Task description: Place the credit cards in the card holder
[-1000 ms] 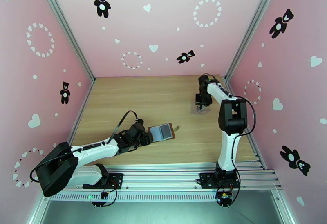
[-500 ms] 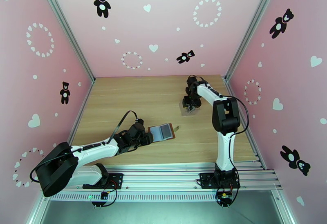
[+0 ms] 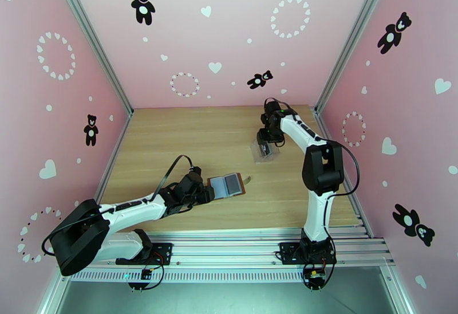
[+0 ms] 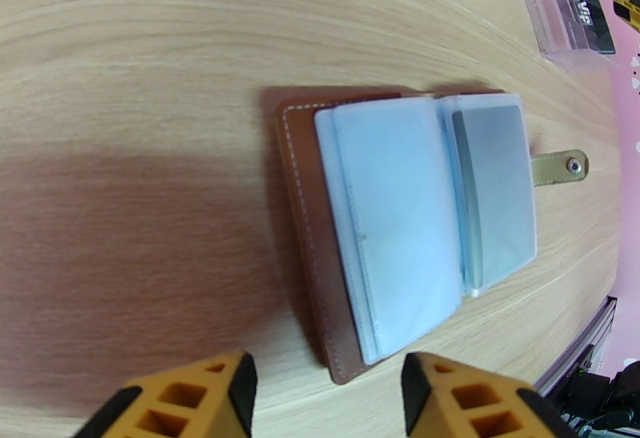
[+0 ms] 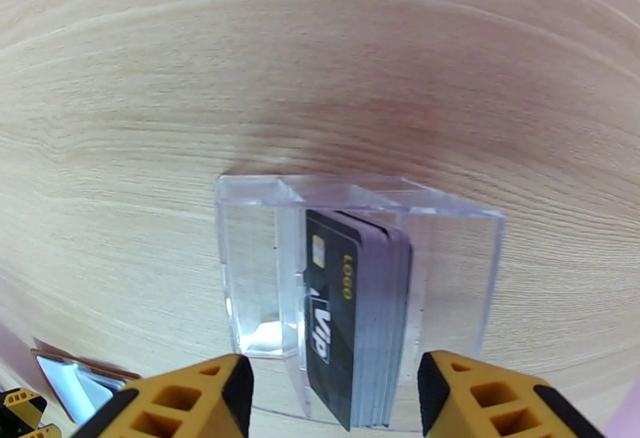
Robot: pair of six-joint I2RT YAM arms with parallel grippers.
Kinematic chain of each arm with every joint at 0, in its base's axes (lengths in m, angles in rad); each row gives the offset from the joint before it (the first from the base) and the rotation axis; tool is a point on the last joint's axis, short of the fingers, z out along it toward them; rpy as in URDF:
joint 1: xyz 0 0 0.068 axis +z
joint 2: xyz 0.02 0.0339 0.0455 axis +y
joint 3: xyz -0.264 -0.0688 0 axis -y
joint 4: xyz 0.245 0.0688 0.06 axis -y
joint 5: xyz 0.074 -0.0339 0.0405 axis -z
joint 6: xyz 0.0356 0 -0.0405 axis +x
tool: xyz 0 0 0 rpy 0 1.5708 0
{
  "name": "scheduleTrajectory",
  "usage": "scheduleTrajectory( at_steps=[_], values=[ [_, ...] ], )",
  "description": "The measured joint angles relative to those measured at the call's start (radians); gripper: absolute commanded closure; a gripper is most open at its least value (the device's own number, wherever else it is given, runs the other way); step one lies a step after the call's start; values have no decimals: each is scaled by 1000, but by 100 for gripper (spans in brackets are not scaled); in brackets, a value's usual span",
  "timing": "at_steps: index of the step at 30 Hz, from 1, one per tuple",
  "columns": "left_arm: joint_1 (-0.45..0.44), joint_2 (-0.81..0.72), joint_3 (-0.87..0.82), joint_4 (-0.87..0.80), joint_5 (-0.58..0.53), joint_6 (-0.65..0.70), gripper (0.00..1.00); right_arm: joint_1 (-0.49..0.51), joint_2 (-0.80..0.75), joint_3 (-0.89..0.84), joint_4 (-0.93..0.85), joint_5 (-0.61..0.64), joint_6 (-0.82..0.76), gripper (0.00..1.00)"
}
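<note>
1. The dark credit cards (image 5: pixel 352 312) stand in a clear case (image 5: pixel 254 272) at mid-frame.
2. The right pincer (image 5: pixel 330 388) is wide open near them, empty.
3. The brown card holder (image 4: pixel 408 224) lies open on the surface (image 4: pixel 120 72).
4. The left pincer (image 4: pixel 328 388) is wide open, empty.

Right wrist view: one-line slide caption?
Open right gripper poised over a clear plastic case holding a stack of dark rectangular credit cards on the light wooden table.

White arms (image 3: pixel 134 211), black joints (image 3: pixel 323 167), orange claw fingers (image 4: pixel 186 401).
</note>
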Motion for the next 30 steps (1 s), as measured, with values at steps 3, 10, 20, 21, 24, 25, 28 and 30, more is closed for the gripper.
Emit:
scheduleTrajectory(
  at_steps=[3, 10, 20, 21, 24, 25, 28, 30],
  values=[
    [0, 0, 0, 0, 0, 0, 47, 0, 1, 0, -6, 24, -6, 40],
    [0, 0, 0, 0, 0, 0, 47, 0, 29, 8, -27, 50, -19, 39],
    [0, 0, 0, 0, 0, 0, 47, 2, 79, 22, -58, 70, -22, 40],
    [0, 0, 0, 0, 0, 0, 47, 2, 79, 24, -61, 74, -21, 40],
    [0, 6, 0, -1, 0, 0, 47, 2, 80, 28, -67, 82, -21, 40],
    [0, 7, 0, -2, 0, 0, 47, 2, 80, 28, -68, 84, -21, 41],
    [0, 7, 0, -5, 0, 0, 47, 3, 80, 29, -71, 101, -20, 41],
    [0, 6, 0, -4, 0, 0, 47, 3, 80, 30, -73, 113, -19, 41]
  ],
)
